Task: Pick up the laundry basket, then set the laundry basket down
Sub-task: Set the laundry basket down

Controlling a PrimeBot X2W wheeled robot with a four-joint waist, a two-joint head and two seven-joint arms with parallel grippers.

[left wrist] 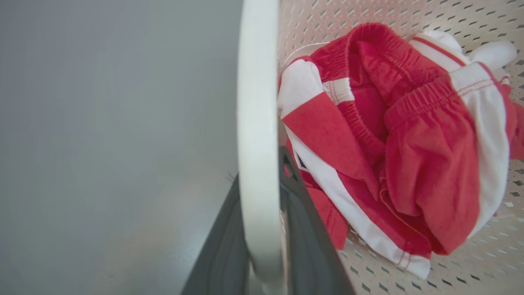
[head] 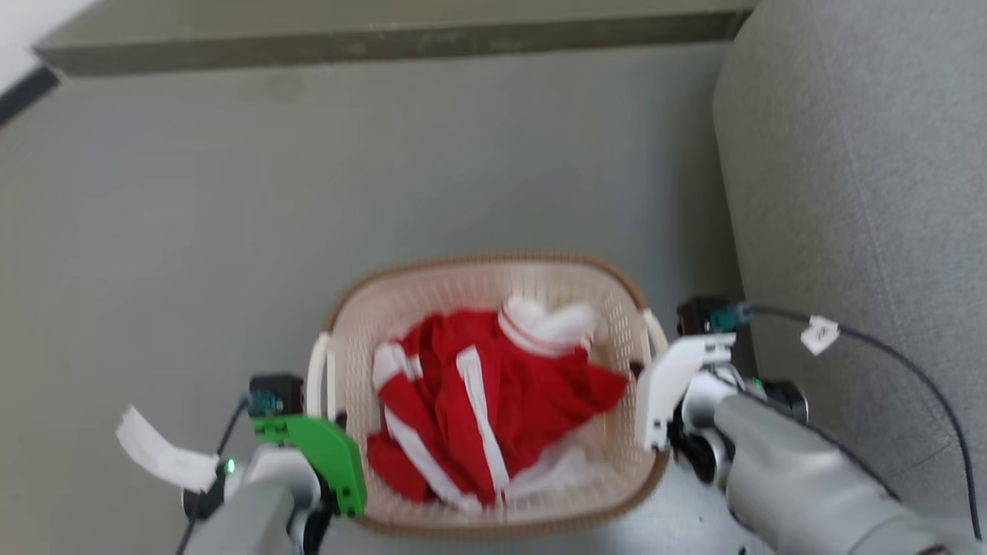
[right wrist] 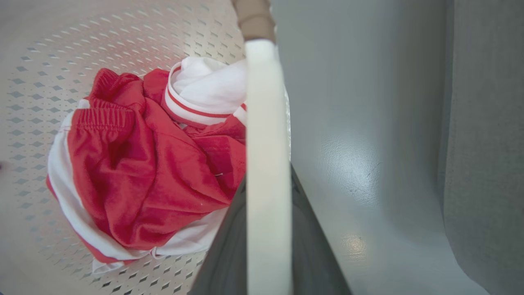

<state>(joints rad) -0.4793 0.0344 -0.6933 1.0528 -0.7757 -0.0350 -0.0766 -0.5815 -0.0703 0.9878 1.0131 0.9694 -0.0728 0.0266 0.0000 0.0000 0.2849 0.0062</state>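
1. Left gripper (left wrist: 260, 176) closest to lens: 2 dark fingers (left wrist: 223, 246) clamped either side of white left handle (left wrist: 258, 102) of laundry basket (left wrist: 327, 12).
2. Right gripper (right wrist: 268, 180) same: 2 dark fingers (right wrist: 307, 237) clenched on white right handle (right wrist: 266, 102), 1 finger on the basket's inner side, 1 on the outer.
3. Basket sits between both wrists in head view, cream perforated walls, brown woven-look rim (head: 493, 259). View blurred, so cannot tell if basket bottom touches grey floor (head: 231, 193).
4. Red-and-white garment (head: 493, 385) crumpled inside basket, lying on its bottom, elastic waistband visible.
5. Grey sofa (head: 848, 193) near basket's right side, just past the right wrist.
6. Dark skirting strip (head: 385, 42) beyond basket's far rim, well apart.
7. Green wrist cover (head: 328, 455) just outside basket's left handle; white paper tag (head: 162, 455) further out from basket.
8. Black cable (head: 910, 370) with small white label runs between basket's right side and sofa.
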